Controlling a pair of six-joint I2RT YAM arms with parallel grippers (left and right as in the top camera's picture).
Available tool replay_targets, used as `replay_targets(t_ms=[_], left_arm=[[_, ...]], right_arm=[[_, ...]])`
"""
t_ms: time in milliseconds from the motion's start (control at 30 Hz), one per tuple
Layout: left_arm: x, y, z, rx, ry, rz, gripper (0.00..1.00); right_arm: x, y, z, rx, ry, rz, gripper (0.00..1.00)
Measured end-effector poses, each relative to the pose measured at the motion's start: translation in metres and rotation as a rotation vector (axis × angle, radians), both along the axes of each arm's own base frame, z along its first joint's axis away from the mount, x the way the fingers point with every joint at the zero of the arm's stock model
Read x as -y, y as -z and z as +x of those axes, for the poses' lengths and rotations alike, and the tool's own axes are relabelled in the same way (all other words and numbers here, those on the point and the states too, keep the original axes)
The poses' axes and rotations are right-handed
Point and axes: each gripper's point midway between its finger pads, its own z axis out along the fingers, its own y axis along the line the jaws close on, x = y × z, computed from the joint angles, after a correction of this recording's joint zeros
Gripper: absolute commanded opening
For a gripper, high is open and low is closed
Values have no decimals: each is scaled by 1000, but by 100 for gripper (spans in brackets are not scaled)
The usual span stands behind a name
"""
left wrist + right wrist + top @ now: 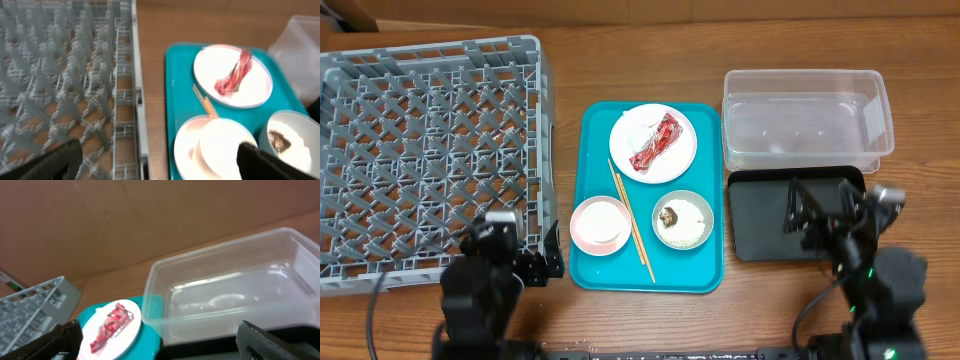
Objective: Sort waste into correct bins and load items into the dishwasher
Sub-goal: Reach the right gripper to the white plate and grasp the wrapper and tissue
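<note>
Grey plastic makes the biggest piece, the square dish rack (pixel 420 150). It has a lattice floor studded with pegs and low open walls, and it spreads ahead and to the left of the left jaws, which hang at its near right corner.

Next in size is the smooth teal tray (pixel 596 150), a rounded rectangle just right of the left jaws. The clear tub (pixel 807 115), glossy with rounded corners, sits ahead of the right jaws. The shallow matte black tray (pixel 760 215) lies directly under and just left of them, its far edge touching the tub.

At the tray's far end is a round white plate (pixel 680 160). On it lie a crinkled red-and-white wrapper (pixel 657 143) and a crumpled white tissue (pixel 638 127). Nearer the jaws, a white bowl (pixel 705 205) holds loose rice (pixel 692 230) and a dark brown lump (pixel 669 215). A pink bowl (pixel 578 215) carries a white cup (pixel 220 145). Thin wooden chopsticks (pixel 631 222) lie slanted between the two bowls.

The left jaws are spread fully apart and empty, with one finger over the rack's edge and the other over the bare counter just right of it. The right jaws gape just as wide and grasp nothing.

Everything rests on the counter (pixel 620 60), brown wood with a fine grain. Behind it, in the right wrist view, rises a plain brown wall (pixel 100 220) that looks like cardboard.
</note>
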Motion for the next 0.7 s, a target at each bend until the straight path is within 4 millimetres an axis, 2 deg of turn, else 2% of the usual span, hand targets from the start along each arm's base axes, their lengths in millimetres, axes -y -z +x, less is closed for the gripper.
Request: replay_targets(t_ms=[67,167,200,333,433,500,633,700], left_arm=[[-2,-4,2,-114,-11,8,100],[-4,-8,3,-249,-19,15,100],[-5,-10,4,-309,-21,17,100],[-4,-9,13,-407,-17,15,100],[-2,-3,14,-447,-8,7,100],[-1,-1,13,-461,-3,3,100],[0,-2,13,-459,1,-1,100],[0,-2,13,-459,1,-1,100]], right_arm=[[-5,-15,13,-59,-29,-9,100],[-13,-19,30,-278,-81,-24,100],[-15,-23,36,-295,-87,-25,100],[-18,-16,56,-446,-104,-26,100],[-34,-6,69,-477,-189,11,100],[-49,-7,79,-449,-259,33,100],[-87,-10,78,-450,-362,3,99],[-127,-15,78,-463,-444,-51,100]])
